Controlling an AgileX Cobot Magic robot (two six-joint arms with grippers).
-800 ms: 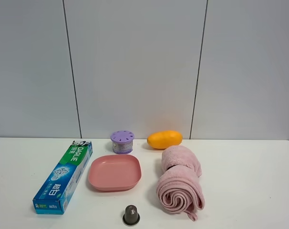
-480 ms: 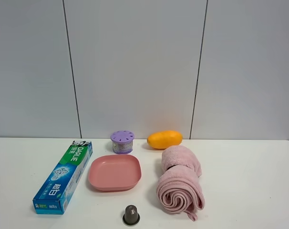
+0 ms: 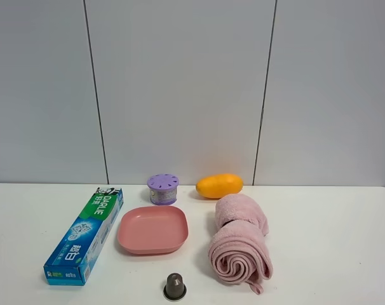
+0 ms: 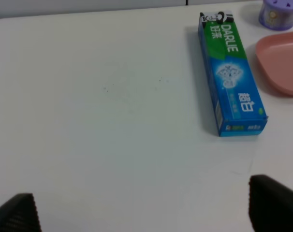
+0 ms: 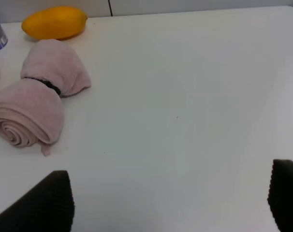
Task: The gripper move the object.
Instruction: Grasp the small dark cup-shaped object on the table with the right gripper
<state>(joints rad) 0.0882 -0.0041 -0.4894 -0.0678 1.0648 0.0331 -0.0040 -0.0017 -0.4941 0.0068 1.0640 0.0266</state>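
Observation:
The object, a tiny dark grey-brown capsule (image 3: 175, 287), stands upright on the white table at the front edge of the exterior high view, just in front of the pink plate. It does not show in either wrist view. Neither arm shows in the exterior high view. My left gripper (image 4: 144, 212) is open and empty, its black fingertips (image 4: 274, 205) wide apart over bare table, with the toothpaste box beyond it. My right gripper (image 5: 168, 203) is open and empty, its fingertips (image 5: 45, 203) wide apart over bare table, the rolled towel beyond it.
A blue-green toothpaste box (image 3: 86, 234) lies at the left. A pink plate (image 3: 153, 229) sits in the middle. A purple container with a holed lid (image 3: 162, 189) and a yellow mango (image 3: 219, 185) stand behind. A rolled pink towel (image 3: 239, 245) lies at the right.

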